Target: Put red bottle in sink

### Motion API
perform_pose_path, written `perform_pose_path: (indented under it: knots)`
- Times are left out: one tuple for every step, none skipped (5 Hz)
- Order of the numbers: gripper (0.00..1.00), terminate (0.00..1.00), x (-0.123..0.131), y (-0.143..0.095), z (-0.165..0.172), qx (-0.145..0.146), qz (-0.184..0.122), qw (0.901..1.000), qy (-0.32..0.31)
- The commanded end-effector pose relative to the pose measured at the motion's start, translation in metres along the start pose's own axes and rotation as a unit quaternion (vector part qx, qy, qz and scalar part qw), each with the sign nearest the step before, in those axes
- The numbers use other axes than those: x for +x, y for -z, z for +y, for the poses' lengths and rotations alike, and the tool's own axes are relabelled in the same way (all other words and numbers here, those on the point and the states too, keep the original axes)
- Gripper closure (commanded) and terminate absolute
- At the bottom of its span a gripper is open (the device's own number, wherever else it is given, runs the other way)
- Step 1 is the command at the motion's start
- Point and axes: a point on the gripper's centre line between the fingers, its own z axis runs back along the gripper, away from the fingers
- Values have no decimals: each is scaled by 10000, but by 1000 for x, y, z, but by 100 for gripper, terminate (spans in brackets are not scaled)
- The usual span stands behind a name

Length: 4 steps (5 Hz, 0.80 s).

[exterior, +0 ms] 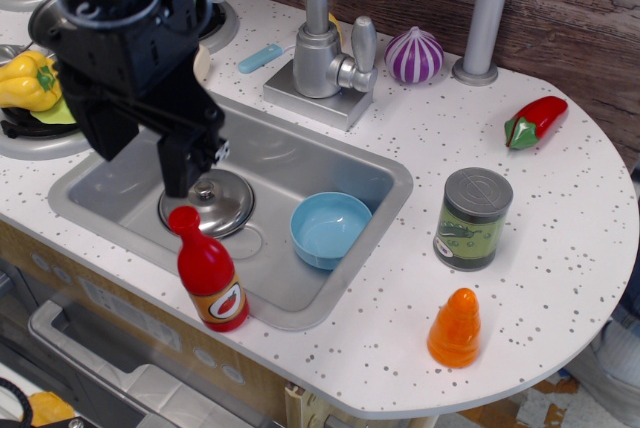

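Gripper (185, 163) sits left of centre in the frame, a bulky black unit hanging over the left part of the sink (385, 170). Two dark fingers are seen pointing down, spread apart, and nothing is seen held in them. The right fingertip ends just above the red bottle's cap, slightly up and left of it in the picture; contact cannot be judged.

Red bottle (210, 273) stands upright at lower left, on the near rim of the sink at its front edge, leaning a bit, label facing the camera. It lies directly below the gripper in the frame, close to it.

Inside the basin: a round metal lid (218, 203) with a knob lies flat on the left, partly hidden by the gripper, just behind the bottle. A light-blue bowl (329, 228) sits right of the lid, near the basin's right wall.

Behind the sink, top centre, the faucet (325, 48) on its grey base. A small blue piece (260, 57) lies left of the faucet. Purple onion (413, 55) is right of the faucet, next to a grey post (485, 13).

Right side of the counter (560, 238): red chili pepper (535, 120) upper right, green can (472, 218) right of the sink, orange cone toy (454, 328) below the can.

Far left edge: yellow pepper (28, 80) on a green plate (58, 113), mostly blocked by the arm.
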Motion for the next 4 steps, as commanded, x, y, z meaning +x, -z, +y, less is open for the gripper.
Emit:
perform_pose_path:
  knots:
    - [0, 0, -1, 2, -15, -103, -241, 9996, -143]
    - [0, 0, 2, 11, -18, -187, -379, 9991, -73]
    - [0, 0, 2, 17, -21, -298, -359, 9989, -76]
    - [0, 0, 2, 25, -21, -363, -405, 9985, -103]
